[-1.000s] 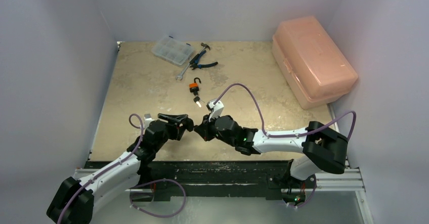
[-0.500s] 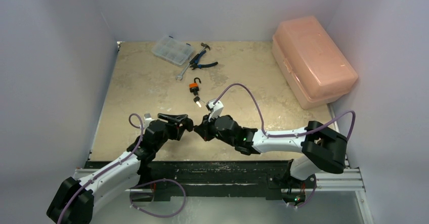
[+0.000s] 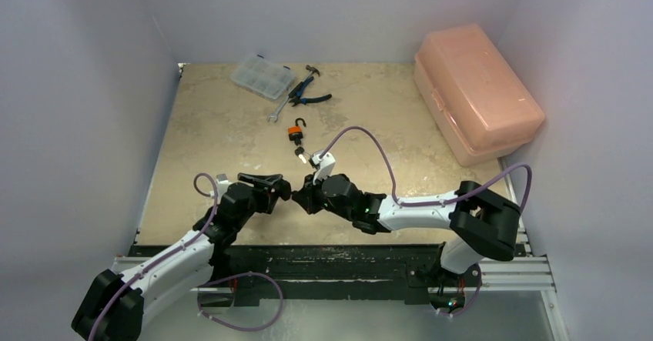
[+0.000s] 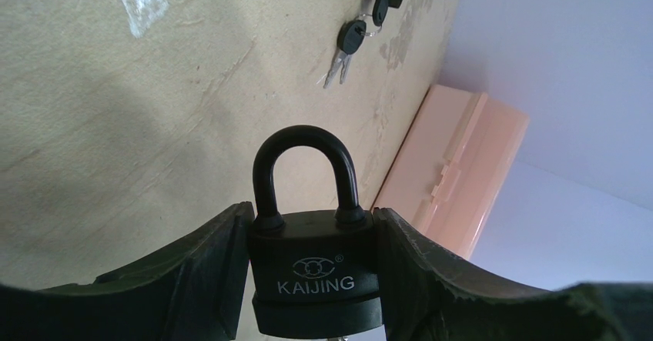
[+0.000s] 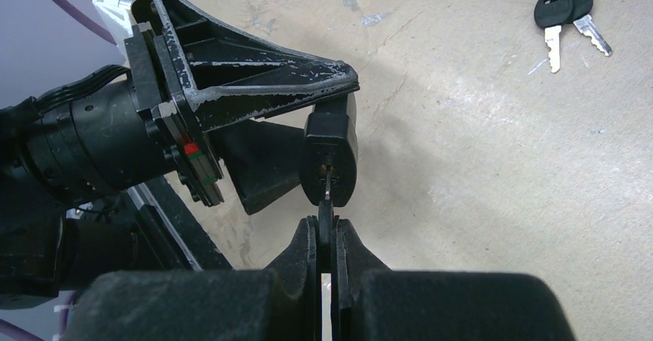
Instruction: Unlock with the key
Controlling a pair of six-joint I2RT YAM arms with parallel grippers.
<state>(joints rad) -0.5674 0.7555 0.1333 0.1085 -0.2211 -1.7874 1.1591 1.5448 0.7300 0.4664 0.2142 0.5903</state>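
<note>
Padlock [image 4: 312, 279] gripped by left hand [image 3: 282, 190], right hand [image 5: 327, 232] pinching key [image 5: 326, 189] in its keyhole; pink box [image 3: 477, 91] shut

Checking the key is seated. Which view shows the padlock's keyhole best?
The right wrist view: the padlock's keyhole faces the camera, with the key, pinched in the right claw, poking into it. The left wrist view shows only the padlock's front, gripped in the left claw; the top view shows the claws meeting, the keyhole hidden.
</note>
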